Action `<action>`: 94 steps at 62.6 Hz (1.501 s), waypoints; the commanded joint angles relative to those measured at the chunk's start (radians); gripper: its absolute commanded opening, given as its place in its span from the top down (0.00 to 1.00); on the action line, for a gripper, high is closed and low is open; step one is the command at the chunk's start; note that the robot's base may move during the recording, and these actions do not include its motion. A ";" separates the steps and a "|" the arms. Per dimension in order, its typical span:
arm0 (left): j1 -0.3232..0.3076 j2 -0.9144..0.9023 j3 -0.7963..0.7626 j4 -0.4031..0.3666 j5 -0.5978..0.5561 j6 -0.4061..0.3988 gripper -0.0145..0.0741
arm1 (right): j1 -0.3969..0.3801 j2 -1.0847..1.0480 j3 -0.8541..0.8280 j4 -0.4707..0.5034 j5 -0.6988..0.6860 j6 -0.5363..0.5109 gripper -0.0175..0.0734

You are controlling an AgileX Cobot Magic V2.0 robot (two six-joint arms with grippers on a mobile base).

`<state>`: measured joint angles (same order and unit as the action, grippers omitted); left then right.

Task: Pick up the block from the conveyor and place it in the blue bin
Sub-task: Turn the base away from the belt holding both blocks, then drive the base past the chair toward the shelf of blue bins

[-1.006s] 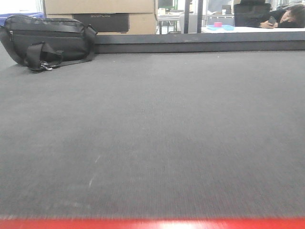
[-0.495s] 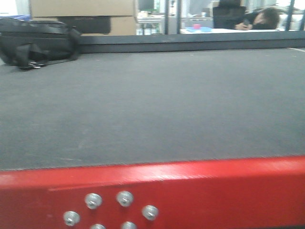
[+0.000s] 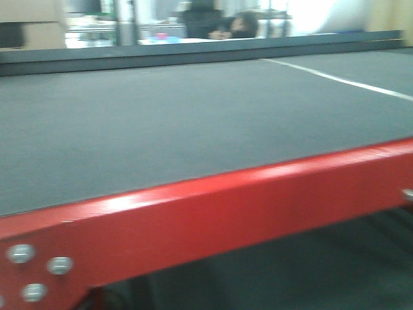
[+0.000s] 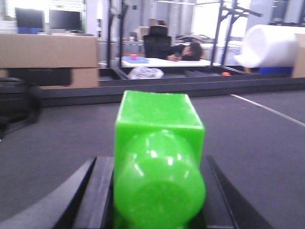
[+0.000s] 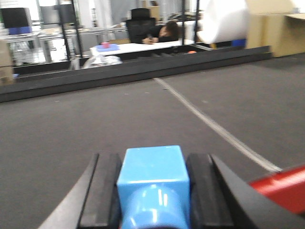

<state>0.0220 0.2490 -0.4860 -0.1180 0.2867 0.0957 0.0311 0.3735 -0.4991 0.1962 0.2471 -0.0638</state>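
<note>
Left gripper (image 4: 158, 164) pinches a bright green plastic block (image 4: 159, 138); right gripper (image 5: 152, 164) pinches a light blue plastic block (image 5: 151, 174); both are low over the dark grey woven conveyor belt (image 3: 161, 123); the blue bin lies out of view, so its bearing and the nearer arm are undetermined.

frame (image 3: 213, 213) before conveyor (image 3: 161, 123) | edge rail (image 3: 129, 59) behind | desk (image 5: 143, 46) beyond rail

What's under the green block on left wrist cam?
Only dark conveyor belt shows around the green block; black fingers flank it. Directly beneath is covered by block and fingers.
</note>
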 commanded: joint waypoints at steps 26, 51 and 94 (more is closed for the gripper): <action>0.005 -0.005 -0.001 -0.006 -0.021 -0.003 0.96 | 0.000 -0.005 -0.010 -0.012 -0.023 -0.006 0.98; 0.005 -0.005 -0.001 -0.006 -0.021 -0.003 0.96 | 0.000 -0.005 -0.010 -0.012 -0.023 -0.006 0.98; 0.005 -0.005 -0.001 -0.006 -0.021 -0.003 0.96 | 0.000 -0.005 -0.010 -0.012 -0.023 -0.006 0.98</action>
<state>0.0220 0.2490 -0.4843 -0.1180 0.2867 0.0957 0.0311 0.3735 -0.4991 0.1943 0.2471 -0.0638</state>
